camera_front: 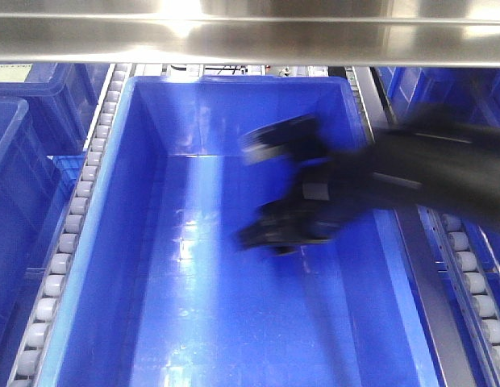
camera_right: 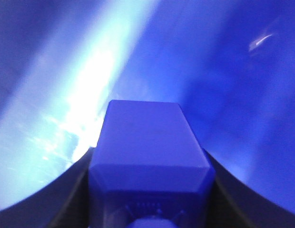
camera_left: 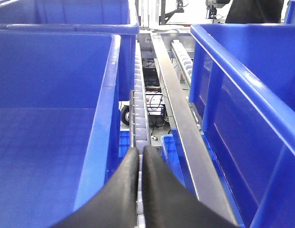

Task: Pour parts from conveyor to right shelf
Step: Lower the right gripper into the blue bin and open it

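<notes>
My right pincer (camera_right: 150, 190) is clamped on a blue part (camera_right: 150, 142), its two dark fingers (camera_right: 66, 194) pressed against the block's sides, so the part fills the middle of the right wrist view with the bin floor glaring behind it. I judge it is held there because the release point is inside the bin (camera_front: 113, 266): in the front view the arm reaches in from the right, blurred, with the pincer hanging over the bin's bare floor, above it and not touching. That bin sits on the right shelf (camera_front: 72, 234), roller rails on both sides. My left pincer (camera_left: 140, 159) has its fingers together on nothing, parked over the rail beside the bin, out of the way
</notes>
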You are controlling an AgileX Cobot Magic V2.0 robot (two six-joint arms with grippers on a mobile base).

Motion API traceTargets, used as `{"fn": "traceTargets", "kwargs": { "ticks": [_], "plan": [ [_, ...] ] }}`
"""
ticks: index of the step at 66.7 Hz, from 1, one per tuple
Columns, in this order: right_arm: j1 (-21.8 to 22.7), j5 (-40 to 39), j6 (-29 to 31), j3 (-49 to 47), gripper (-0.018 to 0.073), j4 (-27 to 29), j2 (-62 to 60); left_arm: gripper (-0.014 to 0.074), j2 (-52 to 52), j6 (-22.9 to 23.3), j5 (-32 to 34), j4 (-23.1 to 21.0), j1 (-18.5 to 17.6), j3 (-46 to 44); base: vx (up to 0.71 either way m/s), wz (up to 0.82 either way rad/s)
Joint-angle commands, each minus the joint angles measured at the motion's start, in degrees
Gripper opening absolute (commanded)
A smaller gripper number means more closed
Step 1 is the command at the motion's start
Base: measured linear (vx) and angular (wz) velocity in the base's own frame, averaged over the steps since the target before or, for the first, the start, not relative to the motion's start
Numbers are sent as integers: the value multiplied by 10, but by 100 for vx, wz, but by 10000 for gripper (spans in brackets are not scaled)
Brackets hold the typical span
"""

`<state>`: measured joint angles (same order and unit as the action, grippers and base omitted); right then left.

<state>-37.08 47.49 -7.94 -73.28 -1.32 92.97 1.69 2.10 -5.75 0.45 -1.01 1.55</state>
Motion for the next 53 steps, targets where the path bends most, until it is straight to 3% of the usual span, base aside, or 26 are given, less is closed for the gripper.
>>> {"fn": "traceTargets", "kwargs": {
  "ticks": [1, 19, 53],
  "plan": [
    [-1, 38, 3, -66, -5, -5, 40, -6, 10, 5, 45, -5, -4, -11, 0, 0],
    [2, 72, 14, -153, -5, -7, 148, -6, 10, 5, 45, -5, -4, -11, 0, 0],
    [2, 55, 16, -161, 4, -5, 211, -6, 10, 5, 45, -5, -4, -11, 0, 0]
  ]
}}
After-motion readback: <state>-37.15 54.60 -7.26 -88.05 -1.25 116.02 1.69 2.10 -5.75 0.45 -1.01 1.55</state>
